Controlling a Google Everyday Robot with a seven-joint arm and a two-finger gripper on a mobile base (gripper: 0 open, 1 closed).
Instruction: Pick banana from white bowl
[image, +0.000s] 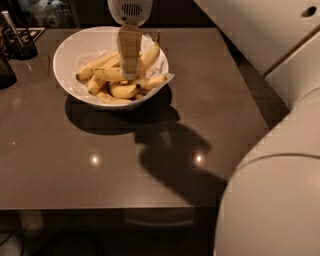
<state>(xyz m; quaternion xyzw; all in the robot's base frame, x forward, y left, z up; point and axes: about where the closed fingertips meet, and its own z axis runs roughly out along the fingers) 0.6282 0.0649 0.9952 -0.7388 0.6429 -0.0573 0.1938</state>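
Observation:
The white bowl (67, 52) stands at the back left of the table, lined with pale paper and holding several yellow bananas. My gripper (129, 75) hovers open above the pile, pointing down at a tilt. Its tip is in the air above a long banana (107, 74) that lies across the pile, pointing left. Another long banana (150, 56) leans up against the bowl's right rim, just right of the gripper. Shorter bananas (122, 90) lie in front. The gripper hides the bananas behind it.
The brown table (100, 165) stretches in front of and to the right of the bowl. Dark objects (17, 42) stand at the back left corner. My white arm and body (280, 165) fill the right side. The table's front edge runs along the bottom.

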